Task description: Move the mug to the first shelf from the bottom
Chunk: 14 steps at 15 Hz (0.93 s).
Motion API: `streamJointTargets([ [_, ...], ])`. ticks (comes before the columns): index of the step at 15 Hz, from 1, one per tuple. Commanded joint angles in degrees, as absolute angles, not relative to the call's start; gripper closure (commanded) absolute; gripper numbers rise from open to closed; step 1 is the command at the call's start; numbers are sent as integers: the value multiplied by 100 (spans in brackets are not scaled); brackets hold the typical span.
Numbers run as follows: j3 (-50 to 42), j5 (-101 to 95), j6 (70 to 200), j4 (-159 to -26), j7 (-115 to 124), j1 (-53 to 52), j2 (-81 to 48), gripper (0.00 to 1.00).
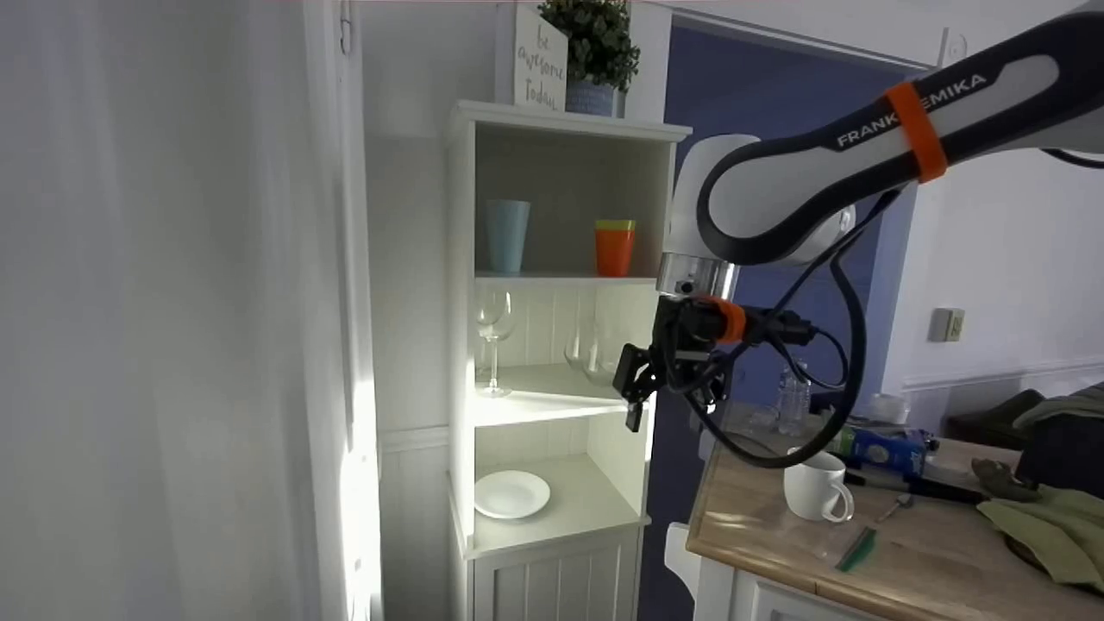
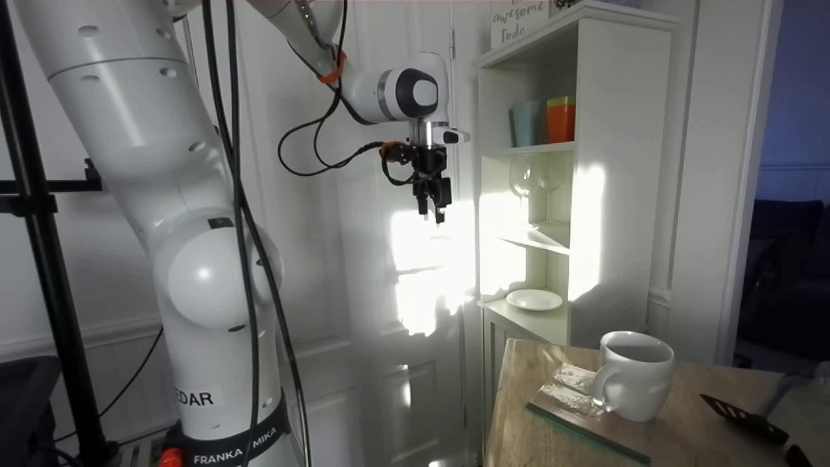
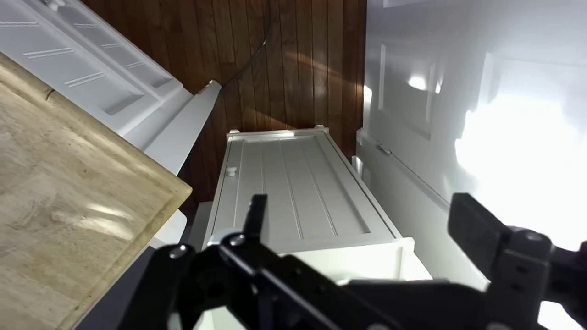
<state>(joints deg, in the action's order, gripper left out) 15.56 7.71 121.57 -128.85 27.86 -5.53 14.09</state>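
The white mug stands upright on the wooden countertop; it also shows in an exterior view, its handle toward the countertop's near-left side. The first shelf from the bottom is the white board of the cabinet's lowest open compartment, seen also in an exterior view. My gripper hangs in the air, pointing down, well above the countertop and apart from the mug. It is open and empty, its fingers wide apart in the wrist view. The mug is out of the wrist view.
A white plate lies on the lowest shelf. A wine glass and other glasses stand on the middle shelf. A light-blue tumbler and an orange cup stand higher. A black slotted spatula lies near the mug.
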Motion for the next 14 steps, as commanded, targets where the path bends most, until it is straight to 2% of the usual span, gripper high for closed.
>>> streamJointTargets([
  [1,1373,475,12222,-12862,3165,-420,1428,0],
  [4,1110,138,12086,-12921,3521,-135,1627,0],
  [14,-284,-29,12409,-12998,1919,752,1734,0],
])
